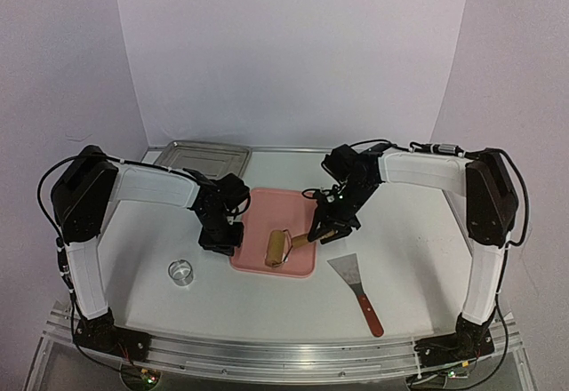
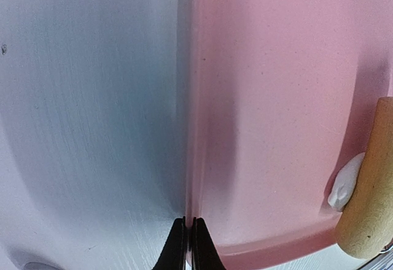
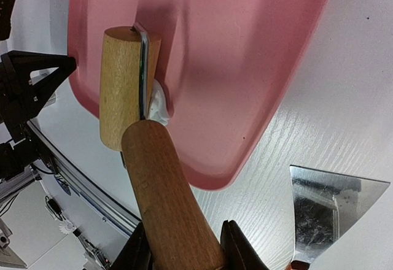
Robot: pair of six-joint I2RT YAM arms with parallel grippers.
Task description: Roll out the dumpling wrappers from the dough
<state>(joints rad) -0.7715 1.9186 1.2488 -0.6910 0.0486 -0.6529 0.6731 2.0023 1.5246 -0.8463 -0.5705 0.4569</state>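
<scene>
Dough lump (image 3: pixel 158 105) against roller (image 3: pixel 121 86) on pink tray (image 3: pixel 245 49), right end effector (image 3: pixel 184 248) pinching its handle, left end effector (image 2: pixel 185 233) pressed together

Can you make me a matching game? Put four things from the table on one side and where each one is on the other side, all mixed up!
Things:
1. roller
2. scraper
3. ring cutter
4. metal tray

Places:
a. at the back of the table
b. on the pink tray
c. on the table, right of the pink tray
d. on the table, left of the pink tray

Pairs: 1-b, 2-c, 3-d, 4-a
</scene>
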